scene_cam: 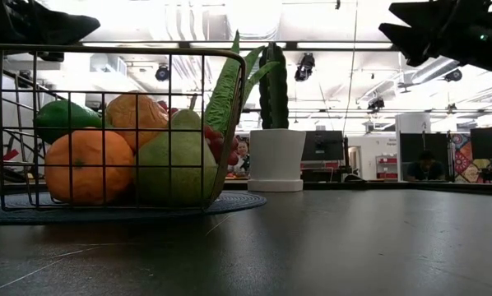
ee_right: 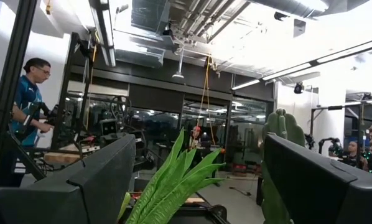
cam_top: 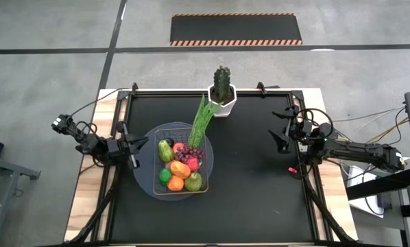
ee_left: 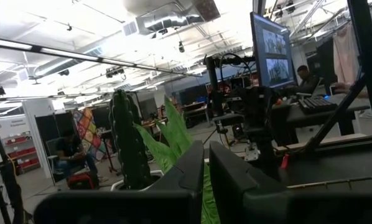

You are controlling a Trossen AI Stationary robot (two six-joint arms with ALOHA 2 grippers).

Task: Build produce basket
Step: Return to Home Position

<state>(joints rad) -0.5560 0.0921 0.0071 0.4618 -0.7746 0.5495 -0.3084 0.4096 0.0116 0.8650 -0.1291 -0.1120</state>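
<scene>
The dark wire basket (cam_top: 156,134) stands on a round grey-blue disc (cam_top: 145,182) left of the table's middle. It holds the produce: oranges (cam_top: 177,183), green pears (cam_top: 193,181), red fruit (cam_top: 180,148) and purple grapes (cam_top: 195,154). A long green leafy stalk (cam_top: 201,123) leans on the basket's far rim and points toward the cactus. My left gripper (cam_top: 138,145) is shut and empty just left of the basket, raised above the table (scene_cam: 32,25). My right gripper (cam_top: 279,130) is open and empty, raised at the table's right (scene_cam: 452,33).
A dark green cactus (cam_top: 222,85) in a white pot (scene_cam: 275,160) stands at the far edge behind the basket. The black table top (cam_top: 253,192) spreads between the basket and my right arm. People sit and stand in the room beyond.
</scene>
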